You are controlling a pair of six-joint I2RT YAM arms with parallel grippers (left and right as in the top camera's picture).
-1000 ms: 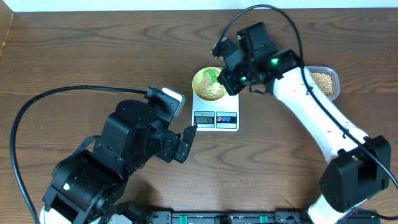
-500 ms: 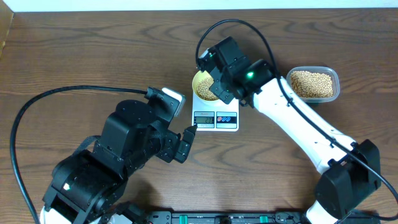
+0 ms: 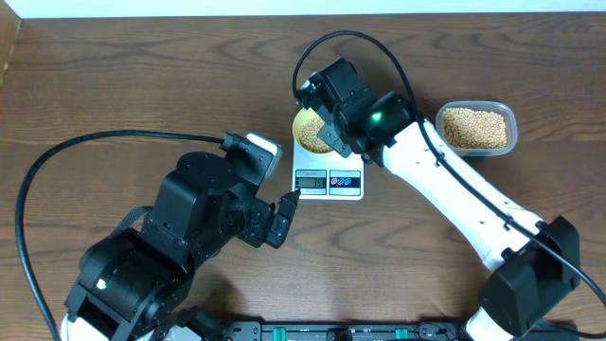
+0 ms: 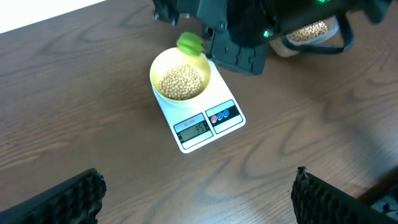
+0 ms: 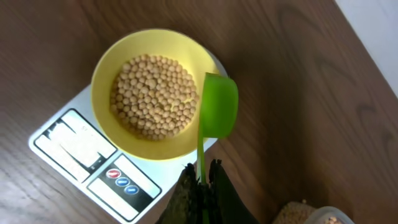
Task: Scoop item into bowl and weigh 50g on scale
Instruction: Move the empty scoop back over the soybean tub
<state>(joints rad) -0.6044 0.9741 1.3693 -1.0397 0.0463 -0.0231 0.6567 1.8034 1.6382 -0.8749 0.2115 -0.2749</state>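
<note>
The pale yellow bowl [image 5: 152, 93] sits on the white scale [image 5: 68, 140] and holds a heap of tan beans [image 5: 155, 93]. The bowl [image 4: 181, 74], the scale [image 4: 205, 124] and the beans [image 4: 181, 81] also show in the left wrist view, and in the overhead view the bowl [image 3: 309, 130] stands on the scale [image 3: 329, 178]. My right gripper [image 5: 202, 171] is shut on the handle of a green scoop [image 5: 217, 109], held at the bowl's right rim. The scoop looks empty. My left gripper [image 4: 199, 199] is open and empty, high over the table just left of the scale.
A clear plastic tub [image 3: 476, 128] with more beans stands right of the scale, behind my right arm. Its edge shows in the right wrist view [image 5: 311, 214]. The left arm's black cable loops over the table at the left.
My right gripper has turned at the bowl, with the scoop now at the bowl's rim. The tub is uncovered. The left arm has not moved.
</note>
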